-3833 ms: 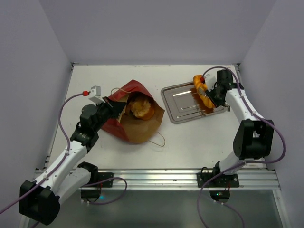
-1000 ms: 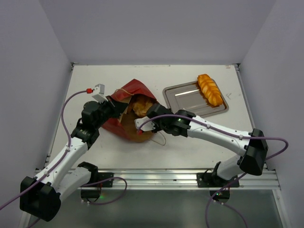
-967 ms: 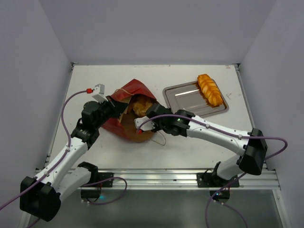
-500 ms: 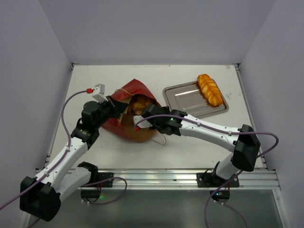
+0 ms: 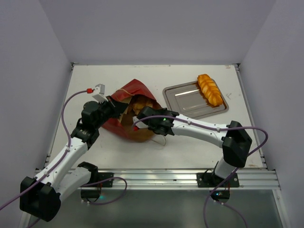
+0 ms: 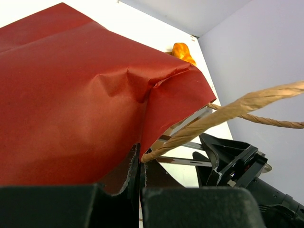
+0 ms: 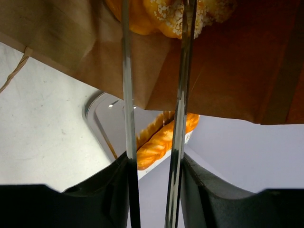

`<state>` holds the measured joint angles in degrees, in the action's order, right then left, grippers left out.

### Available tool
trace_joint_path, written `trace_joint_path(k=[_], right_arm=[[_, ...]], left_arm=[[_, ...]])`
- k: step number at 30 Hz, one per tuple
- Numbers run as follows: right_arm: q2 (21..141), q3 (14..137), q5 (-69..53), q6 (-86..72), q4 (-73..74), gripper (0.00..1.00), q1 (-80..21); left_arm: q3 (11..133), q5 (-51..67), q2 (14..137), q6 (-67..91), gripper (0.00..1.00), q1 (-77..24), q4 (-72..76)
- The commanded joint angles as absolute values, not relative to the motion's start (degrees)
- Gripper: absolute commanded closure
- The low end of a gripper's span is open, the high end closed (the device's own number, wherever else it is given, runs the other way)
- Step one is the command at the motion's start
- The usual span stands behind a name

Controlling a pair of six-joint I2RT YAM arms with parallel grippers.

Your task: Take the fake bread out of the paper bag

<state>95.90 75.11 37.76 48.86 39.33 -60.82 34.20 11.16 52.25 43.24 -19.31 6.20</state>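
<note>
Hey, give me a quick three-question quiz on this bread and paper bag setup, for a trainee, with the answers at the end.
1. True or false: the braided loaf lies on the metal tray.
2. What is the left end effector shut on? A) the red paper bag B) the tray C) nothing
3. Which end effector points, jaws apart, at the seeded bread in the bag's mouth?

Key: 1 true; 2 A; 3 the right end effector.
</note>
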Motion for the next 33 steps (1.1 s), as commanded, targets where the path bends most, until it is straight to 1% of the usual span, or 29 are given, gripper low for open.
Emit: trace_joint_path(k=[1, 2, 4, 5, 7, 9, 11, 16, 18, 22, 24, 29, 33], right_arm=[[95.9, 77.7, 41.0, 47.6, 38.5, 0.57, -61.1], [96.0, 77.6, 41.0, 47.5, 38.5, 0.66, -61.1], [95.8, 77.5, 40.5, 47.2, 38.8, 0.77, -61.0], [95.3, 77.6, 40.3, 46.9, 39.0, 0.86, -61.0], [94.4, 77.9, 38.8, 46.4, 39.9, 0.94, -60.9], [92.6, 78.3, 36.8, 45.9, 41.5, 0.96, -60.6], [91.1, 78.7, 32.1, 44.2, 42.6, 0.98, -59.9], [83.3, 78.3, 19.9, 41.9, 46.2, 0.99, -58.4], [80.8, 77.5, 17.7, 41.8, 47.5, 1.0, -58.0], [71.8, 75.0, 10.5, 42.3, 48.7, 1.0, -55.2], [68.7, 73.4, 5.5, 42.6, 50.5, 1.0, -54.1], [59.3, 71.1, -1.8, 43.5, 55.4, 1.0, -49.6], [52.9, 68.9, -3.4, 42.6, 57.0, 1.0, -45.4]], left_arm=[[35.0, 12.8, 51.2, 42.5, 1.0, -19.3, 8.7], [35.0, 12.7, 51.2, 42.6, 1.0, -19.4, 8.8], [34.9, 12.7, 51.2, 42.6, 1.0, -19.4, 8.9], [35.0, 12.6, 51.2, 42.5, 1.0, -19.4, 8.8], [35.0, 12.5, 51.1, 42.3, 1.0, -19.4, 8.4], [34.9, 12.0, 51.2, 42.0, 1.0, -19.4, 8.4], [34.9, 11.6, 51.3, 41.8, 1.0, -19.4, 8.3], [35.1, 10.9, 51.9, 41.3, 1.0, -19.4, 8.4], [35.2, 10.3, 52.3, 41.0, 1.0, -19.4, 8.3], [35.2, 8.9, 52.6, 41.0, 1.0, -19.4, 8.2], [35.2, 8.4, 52.7, 41.1, 1.0, -19.4, 8.2], [35.1, 7.3, 53.3, 41.1, 1.0, -19.4, 8.1], [35.3, 6.8, 53.2, 40.7, 1.0, -19.4, 7.5]])
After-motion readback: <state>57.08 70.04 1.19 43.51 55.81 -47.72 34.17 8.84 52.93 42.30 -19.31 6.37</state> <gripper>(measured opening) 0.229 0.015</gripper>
